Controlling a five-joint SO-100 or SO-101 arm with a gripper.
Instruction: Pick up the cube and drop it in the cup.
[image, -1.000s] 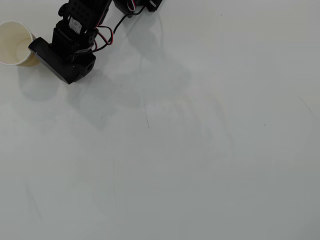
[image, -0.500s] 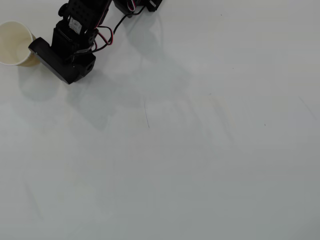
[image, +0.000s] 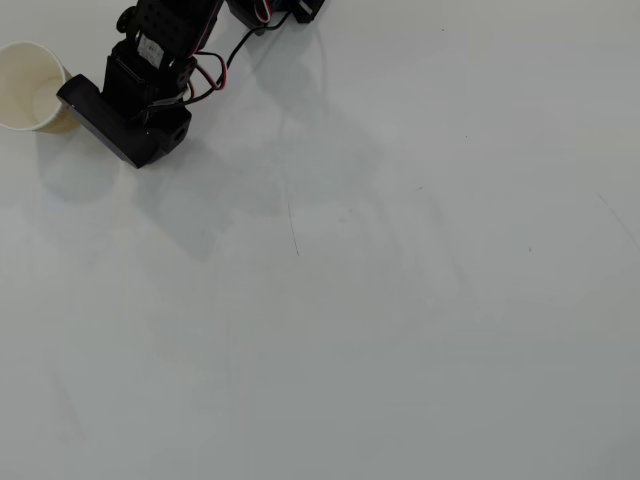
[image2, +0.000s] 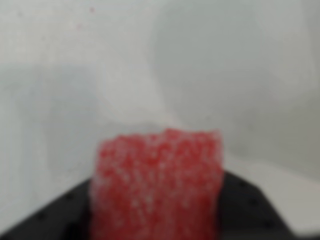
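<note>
The tan paper cup with a white inside stands at the top left of the overhead view. My black gripper hangs right beside the cup's right rim, partly over it. In the wrist view the speckled red cube fills the lower middle, blurred and very close, held between the black fingers. The cube is hidden under the arm in the overhead view. Behind the cube the wrist view shows only blurred white and grey surfaces.
The arm's black body and red, black and white wires reach in from the top edge. The white table shows faint scratches and a soft shadow below the arm.
</note>
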